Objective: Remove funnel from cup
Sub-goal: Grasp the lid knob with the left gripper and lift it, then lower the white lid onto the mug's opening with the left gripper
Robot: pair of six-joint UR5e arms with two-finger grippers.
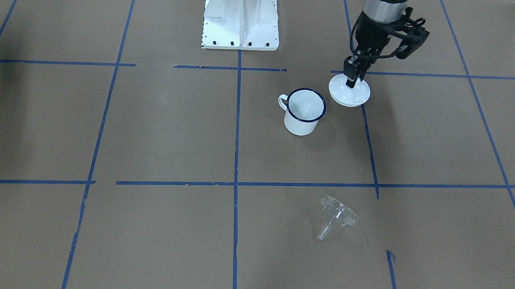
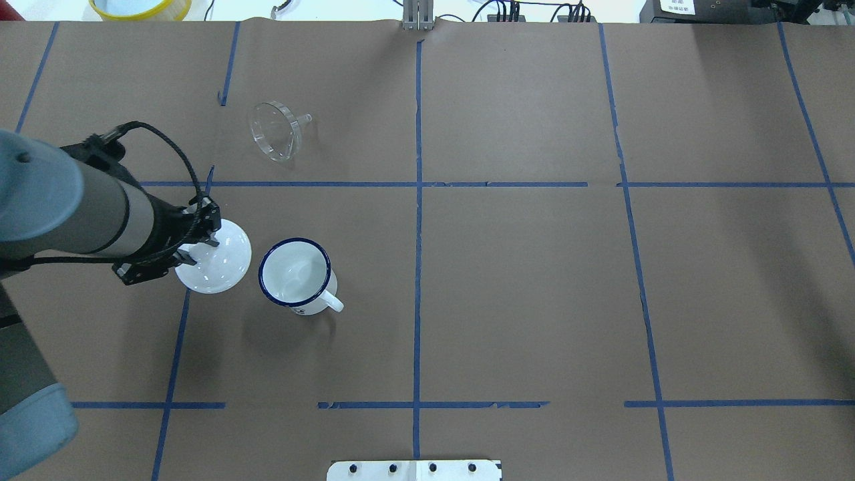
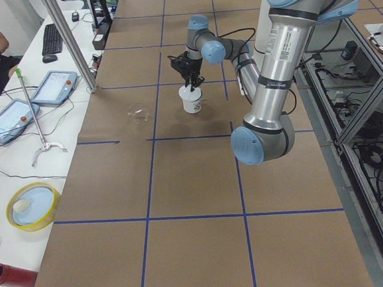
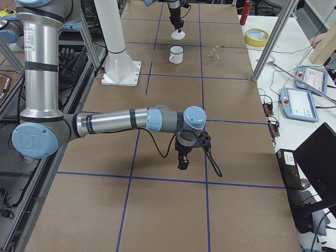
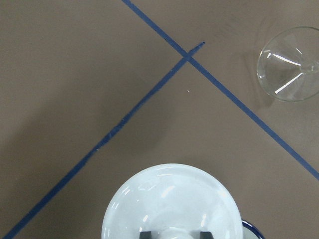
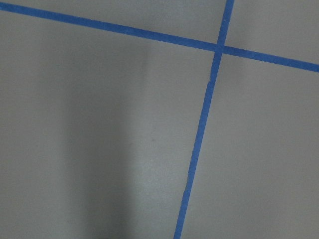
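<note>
The left arm (image 2: 80,214) reaches in over the table's (image 2: 534,300) left edge. Its left gripper (image 1: 352,82) points down, clamped on the knob of a white lid (image 1: 356,95) just beside the upright cup (image 1: 304,114). The right arm (image 4: 110,122) stretches low toward the right end; the spread of the right gripper (image 4: 182,160) cannot be told. The funnel (image 1: 337,215) lies on its side, well apart from the cup, nearer the far edge.

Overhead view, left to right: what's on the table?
Lid, held by the left gripper → cup. Funnel, farther back, overlaps both spans, so left out.
</note>
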